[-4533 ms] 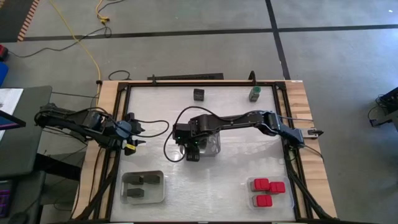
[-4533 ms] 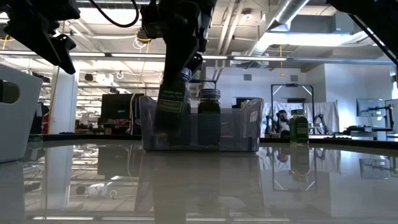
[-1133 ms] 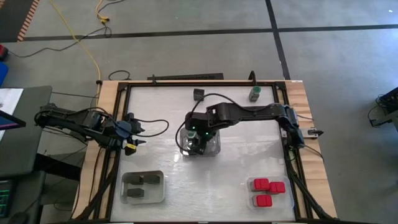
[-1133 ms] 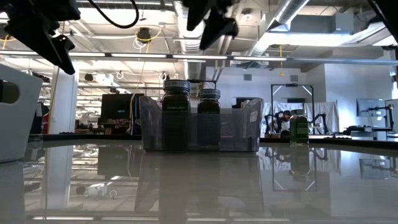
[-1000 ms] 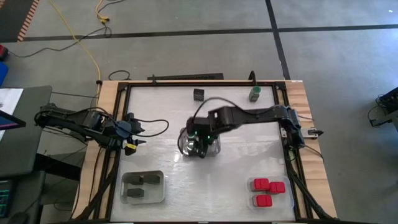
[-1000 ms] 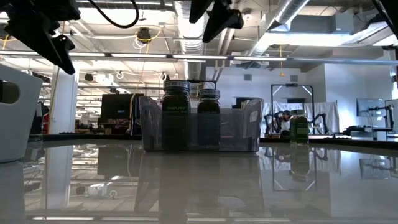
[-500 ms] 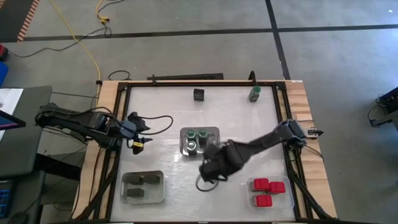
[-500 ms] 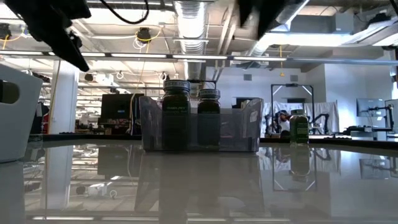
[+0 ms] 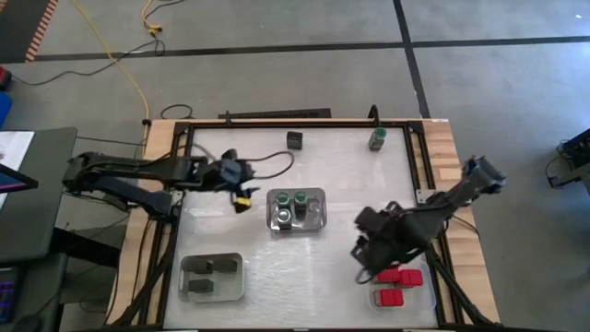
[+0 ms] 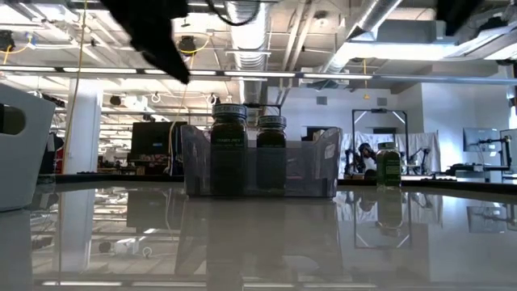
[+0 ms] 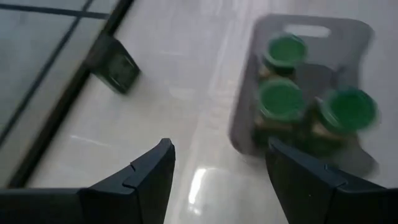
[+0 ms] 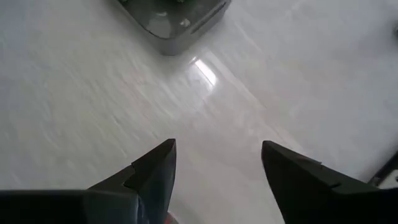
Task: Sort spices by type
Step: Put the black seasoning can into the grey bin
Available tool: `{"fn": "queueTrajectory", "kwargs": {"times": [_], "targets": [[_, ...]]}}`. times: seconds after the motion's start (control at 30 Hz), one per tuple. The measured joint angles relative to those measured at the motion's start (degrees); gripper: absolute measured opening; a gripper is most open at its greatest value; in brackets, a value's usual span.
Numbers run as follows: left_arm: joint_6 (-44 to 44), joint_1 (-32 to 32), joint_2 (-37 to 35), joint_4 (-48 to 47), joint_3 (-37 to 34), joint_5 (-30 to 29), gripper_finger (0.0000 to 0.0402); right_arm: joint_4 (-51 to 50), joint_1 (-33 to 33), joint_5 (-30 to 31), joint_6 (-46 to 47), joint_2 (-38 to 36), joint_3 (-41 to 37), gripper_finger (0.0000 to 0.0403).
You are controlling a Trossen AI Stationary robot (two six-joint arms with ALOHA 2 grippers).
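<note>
A clear tray (image 9: 318,210) at mid-table holds three green-lidded jars (image 11: 283,99). Another green-lidded jar (image 9: 378,139) and a dark spice box (image 9: 295,140) stand on the table near the far edge. Red-topped boxes (image 9: 398,286) lie in a white tray at the near right, and dark boxes (image 9: 208,275) in a grey tray at the near left. My left gripper (image 9: 242,198) hangs open just left of the clear tray, with nothing between its fingers (image 11: 149,174). Above the table beside the red boxes, my right gripper (image 9: 366,263) is also open and holds nothing (image 12: 219,146).
A dark frame (image 9: 184,184) runs around the white tabletop, with wooden strips outside it. Bare table lies between the clear tray and the two near trays. In the low view the left arm (image 10: 153,32) hangs above the clear tray's left side.
My right gripper has left the space above the clear tray and swung toward the table's near right, ending beside the red boxes, turning as it went. My left gripper has moved right toward the clear tray. Both are open. My right gripper has set one jar down in the clear tray; the other jars have not moved.
</note>
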Motion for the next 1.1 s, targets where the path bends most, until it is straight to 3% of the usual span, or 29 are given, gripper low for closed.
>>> {"fn": "queueTrajectory", "kwargs": {"times": [0.27, 0.53, 0.77, 1.1], "targets": [[12.55, 9.75, 13.64, -1.53, 16.21, 1.71, 0.024, 20.21, 2.02, 7.05, 5.45, -12.16, -20.91, 0.0264], [27.93, 21.4, 26.95, -2.55, 29.28, 18.67, 0.024, 32.97, -0.42, 13.73, 6.97, -17.66, -31.55, 0.0264], [38.53, 30.09, 38.3, -2.92, 36.11, 31.85, 0.024, 36.74, -4.25, 14.52, 8.16, -18.99, -33.69, 0.0264], [42.13, 35.2, 52.67, -9.45, 48.8, 32.32, 0.024, 36.97, -8.77, 14.52, 8.26, -18.98, -33.71, 0.0264]]}}
